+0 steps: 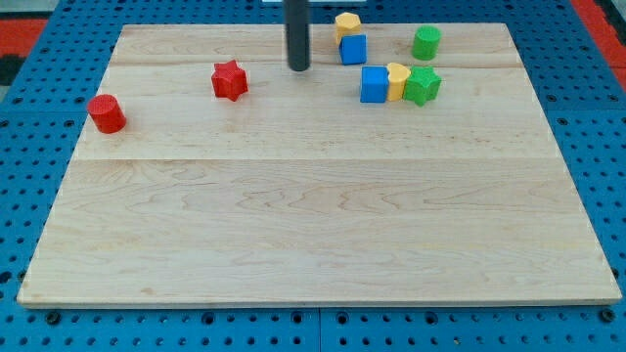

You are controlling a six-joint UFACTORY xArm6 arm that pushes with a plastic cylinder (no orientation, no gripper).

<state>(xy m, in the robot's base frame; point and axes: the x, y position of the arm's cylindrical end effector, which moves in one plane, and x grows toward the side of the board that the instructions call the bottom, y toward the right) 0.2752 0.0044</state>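
Note:
My tip (298, 68) rests on the wooden board near the view's top, touching no block. The blue cube (353, 49) lies nearest, a short way to its right, with a yellow block (347, 23) just above that cube. The red star (230, 80) sits to the tip's left. Lower right of the tip, a blue block (374, 84), a yellow block (396, 81) and a green star (423, 85) stand pressed together in a row. A green cylinder (425, 42) stands above that row. A red cylinder (107, 113) sits far left.
The wooden board (313, 235) lies on a blue perforated table (29, 147). Red surfaces show at the view's top corners.

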